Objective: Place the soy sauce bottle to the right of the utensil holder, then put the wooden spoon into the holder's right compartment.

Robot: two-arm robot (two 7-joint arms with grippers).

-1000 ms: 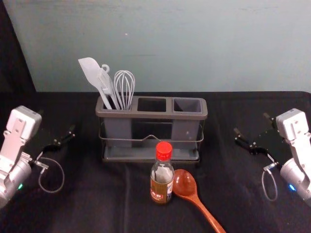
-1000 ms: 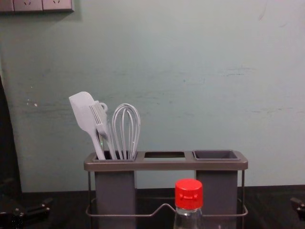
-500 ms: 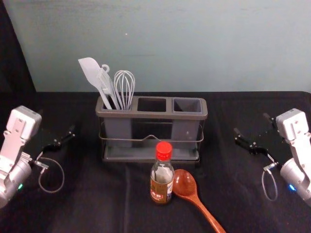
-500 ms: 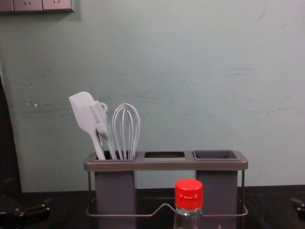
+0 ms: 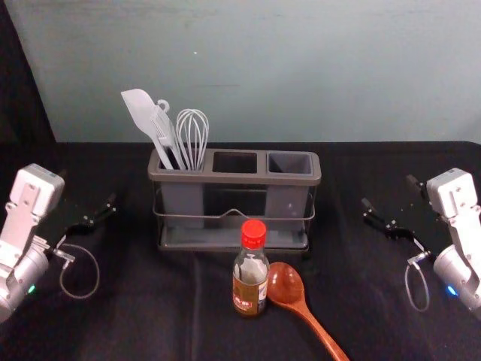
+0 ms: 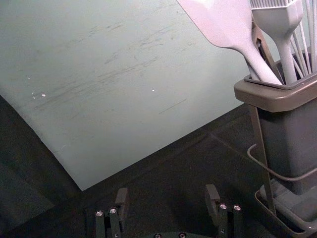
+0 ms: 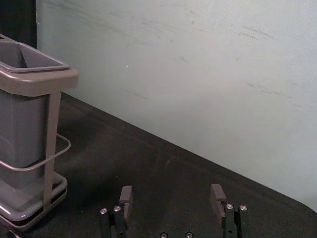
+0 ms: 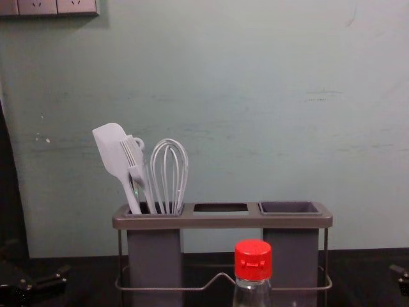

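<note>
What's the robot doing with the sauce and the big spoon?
Nothing is being held right now. The left gripper is open, off to the holder's left, and the right gripper is open, off to its right. The bottle stands in front of the holder, and the spoon lies just right of the bottle. The whisk and spatula are in the left compartment; nothing sticks out of the right one.

I get soft, fairly even light on the wall (image 5: pixel 316 75), faint shadow below the socket panel (image 8: pixel 57 6), a small glint on the spoon (image 5: pixel 285 284), and a very dark worktop (image 5: pixel 135 316).
</note>
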